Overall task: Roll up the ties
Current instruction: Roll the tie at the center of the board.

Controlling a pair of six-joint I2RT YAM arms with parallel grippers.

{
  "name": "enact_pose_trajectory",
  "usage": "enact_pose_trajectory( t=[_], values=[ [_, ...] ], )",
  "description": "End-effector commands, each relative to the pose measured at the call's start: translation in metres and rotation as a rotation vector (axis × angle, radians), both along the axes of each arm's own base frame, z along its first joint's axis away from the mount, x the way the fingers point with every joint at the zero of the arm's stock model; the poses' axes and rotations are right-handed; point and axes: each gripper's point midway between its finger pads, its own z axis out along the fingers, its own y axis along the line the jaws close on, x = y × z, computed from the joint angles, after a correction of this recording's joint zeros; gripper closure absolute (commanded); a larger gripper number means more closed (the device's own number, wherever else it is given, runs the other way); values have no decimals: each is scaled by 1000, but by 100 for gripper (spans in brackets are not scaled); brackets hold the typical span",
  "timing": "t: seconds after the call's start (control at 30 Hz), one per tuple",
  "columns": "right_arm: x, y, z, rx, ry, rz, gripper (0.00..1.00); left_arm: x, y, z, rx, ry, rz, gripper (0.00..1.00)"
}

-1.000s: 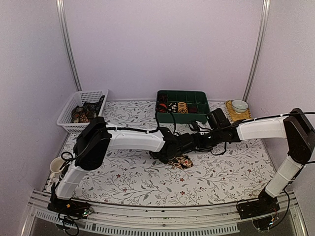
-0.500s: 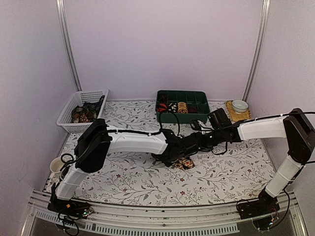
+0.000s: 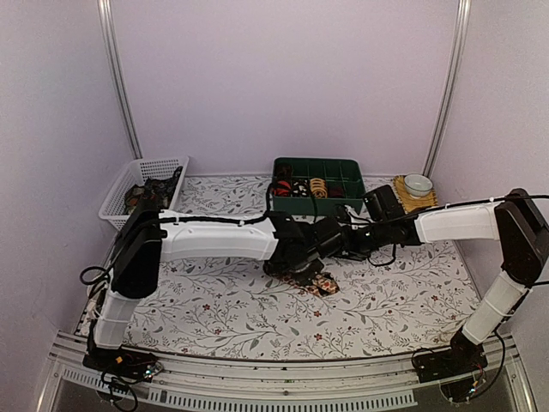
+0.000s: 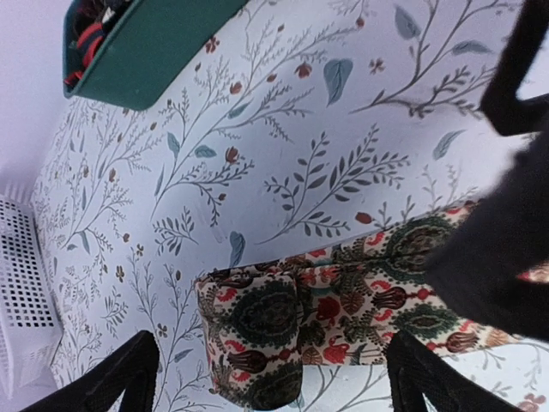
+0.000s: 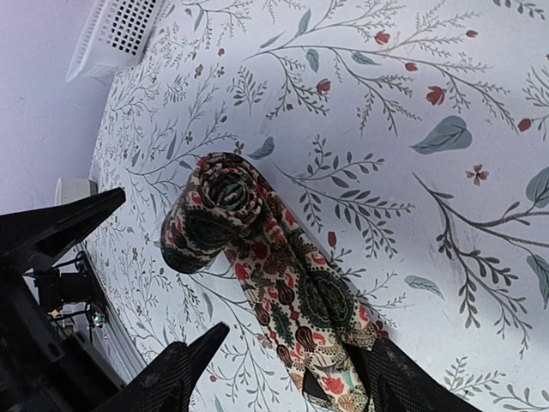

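Note:
A patterned tie (image 3: 318, 281) in cream, red and dark green lies on the flowered tablecloth at mid-table. One end is wound into a roll (image 4: 253, 335) and its flat tail (image 4: 395, 283) runs off to the right. My left gripper (image 4: 274, 386) hovers just above the roll, open, with one finger on each side and touching nothing. In the right wrist view the roll (image 5: 210, 215) lies ahead and the tail (image 5: 313, 313) runs back between the fingers of my open right gripper (image 5: 292, 382). From above, both grippers (image 3: 296, 262) (image 3: 330, 249) crowd over the tie.
A green compartment tray (image 3: 360, 184) with rolled ties stands at the back centre. A white basket (image 3: 116, 206) holding more ties is at the back left. A small bowl (image 3: 418, 184) sits on a yellow mat at the back right.
My left gripper has opened wide and let go of the rolled end, which stays on the cloth. The left arm has shifted slightly back. The right gripper has barely moved.

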Motion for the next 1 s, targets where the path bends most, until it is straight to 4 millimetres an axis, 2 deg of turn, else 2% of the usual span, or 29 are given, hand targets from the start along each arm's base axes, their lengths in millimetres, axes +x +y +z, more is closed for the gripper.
enact_pose_trajectory(
  t=[0.0, 0.1, 0.17, 0.2, 0.4, 0.53, 0.6, 0.67, 0.97],
  values=[
    [15, 13, 38, 76, -78, 15, 29, -13, -25, 43, -191, -5, -68, 6],
    [19, 19, 48, 106, -88, 28, 29, -12, -18, 64, -289, 6, -48, 4],
    [21, 26, 54, 135, -83, 42, 30, -10, -5, 71, -348, 22, -24, 1],
    [22, 30, 55, 147, -80, 47, 30, -9, 4, 86, -407, 20, -11, 0],
    [22, 69, 54, 199, -44, 113, 31, 4, 64, 112, -704, 72, 106, 0],
    [18, 100, 54, 236, -17, 170, 31, 15, 109, 103, -850, 117, 189, 0],
    [14, 111, 48, 236, 5, 193, 31, 19, 124, 95, -900, 143, 215, 0],
    [15, 123, 51, 247, 3, 210, 31, 21, 134, 84, -935, 174, 233, 0],
    [4, 138, 17, 226, 80, 238, 31, 32, 143, 56, -1019, 245, 253, 0]
  ],
)
